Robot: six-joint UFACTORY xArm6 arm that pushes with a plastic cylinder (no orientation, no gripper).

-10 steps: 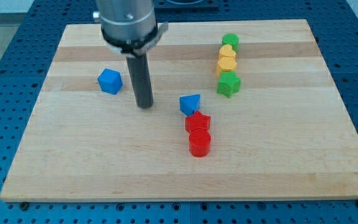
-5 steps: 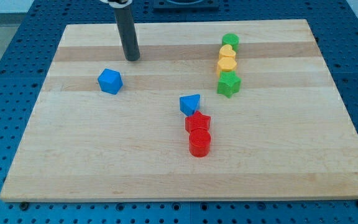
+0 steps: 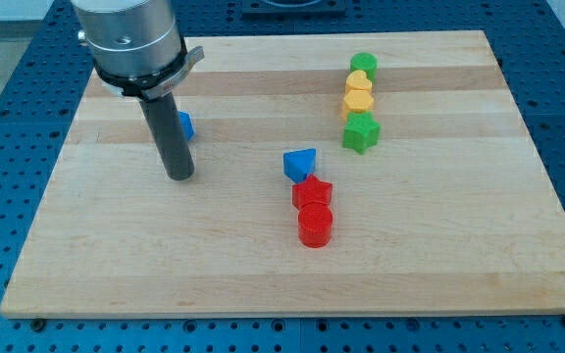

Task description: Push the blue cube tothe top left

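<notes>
The blue cube (image 3: pixel 185 126) sits on the wooden board (image 3: pixel 263 265) at the view's left, mostly hidden behind my rod; only its right edge shows. My tip (image 3: pixel 179 176) rests on the board just below the cube, toward the view's bottom. A second blue block (image 3: pixel 300 163), wedge-like in shape, lies near the board's middle.
A red star block (image 3: pixel 313 192) and a red cylinder (image 3: pixel 315 225) sit just below the blue wedge. At the view's upper right stand a green cylinder (image 3: pixel 364 65), two yellow blocks (image 3: pixel 359 92) and a green star block (image 3: pixel 361 132) in a column.
My rod went from right of the cube up toward the view's top, then came down to the cube's lower side, now covering most of it. The blocks have not visibly moved.
</notes>
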